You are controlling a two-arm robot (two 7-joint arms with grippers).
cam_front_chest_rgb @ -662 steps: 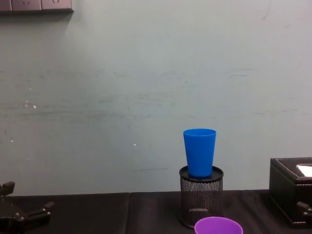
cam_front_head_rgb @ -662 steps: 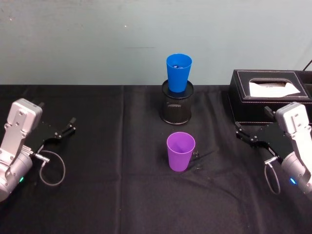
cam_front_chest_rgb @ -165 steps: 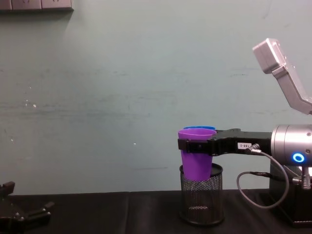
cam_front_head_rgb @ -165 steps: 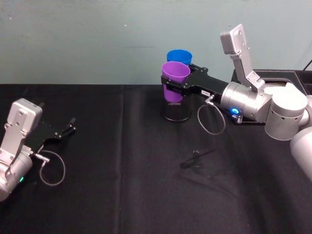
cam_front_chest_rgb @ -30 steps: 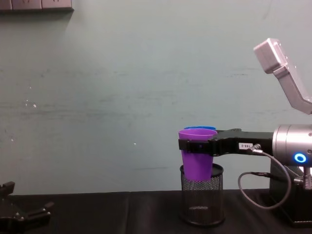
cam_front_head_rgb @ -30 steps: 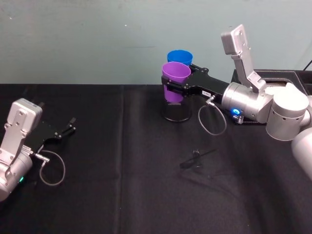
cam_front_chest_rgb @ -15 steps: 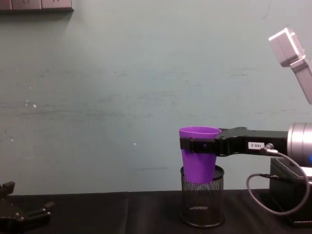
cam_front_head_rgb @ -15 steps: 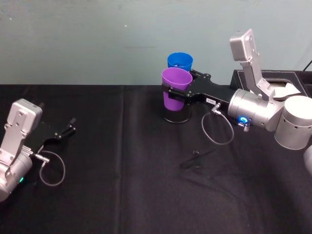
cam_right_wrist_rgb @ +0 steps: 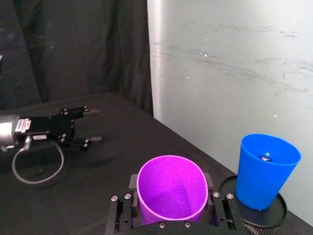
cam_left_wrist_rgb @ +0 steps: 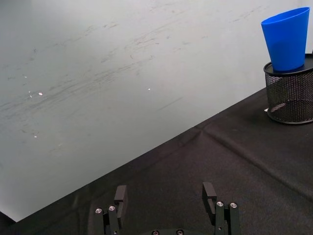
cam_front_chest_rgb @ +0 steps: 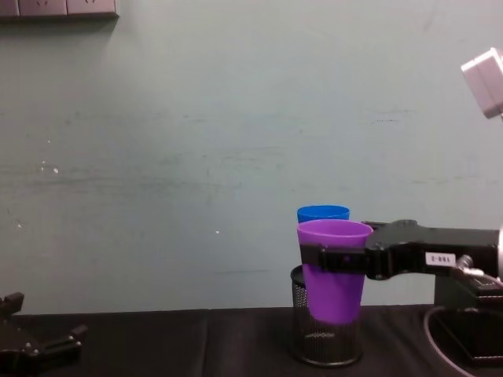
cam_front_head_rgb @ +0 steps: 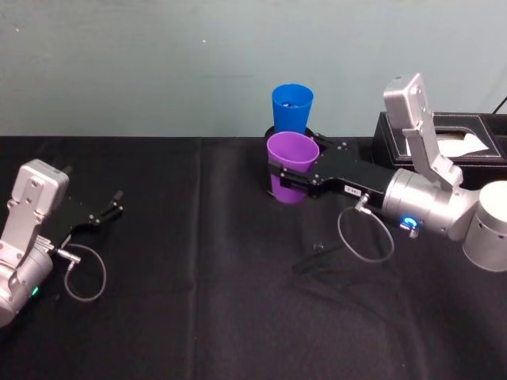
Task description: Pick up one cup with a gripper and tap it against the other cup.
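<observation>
in the head view, the right gripper (cam_front_head_rgb: 291, 176) reaches in from the right on its silver-grey arm (cam_front_head_rgb: 432, 207) with a blue ring light, and its black fingers are clamped around the purple cup (cam_front_head_rgb: 291, 167), holding it upright above the black tablecloth (cam_front_head_rgb: 198, 301). the blue cup (cam_front_head_rgb: 291, 108) stands upright on top of the black wire-mesh pen holder (cam_front_head_rgb: 273, 131) just behind the purple cup, toward the far wall; whether the two cups touch cannot be told here. a black tissue box (cam_front_head_rgb: 444, 134) sits at the far right. the left gripper (cam_front_head_rgb: 109, 207) rests on the cloth at the far left, well apart from the cups, its fingers spread and empty.

in the left wrist view, the left gripper's two fingers (cam_left_wrist_rgb: 210, 196) stand apart with nothing between them, above the black cloth. the blue cup (cam_left_wrist_rgb: 287, 38) sits on top of the mesh pen holder (cam_left_wrist_rgb: 290, 95) off in the distance by the pale wall.

in the right wrist view, the purple cup (cam_right_wrist_rgb: 171, 191) sits between the right gripper's fingers (cam_right_wrist_rgb: 221, 210), open mouth up. the blue cup (cam_right_wrist_rgb: 264, 169) stands near it on top of the pen holder (cam_right_wrist_rgb: 263, 218), with a small gap showing between the two cups. the left gripper (cam_right_wrist_rgb: 78, 127) lies far off on the cloth.

in the chest view, the right gripper (cam_front_chest_rgb: 334, 259) comes in from the right and grips the purple cup (cam_front_chest_rgb: 334, 271) around its upper part, in front of the pen holder (cam_front_chest_rgb: 302, 330). the blue cup's (cam_front_chest_rgb: 322, 213) rim shows just behind the purple rim. the left gripper (cam_front_chest_rgb: 39, 342) lies low at the left edge.
</observation>
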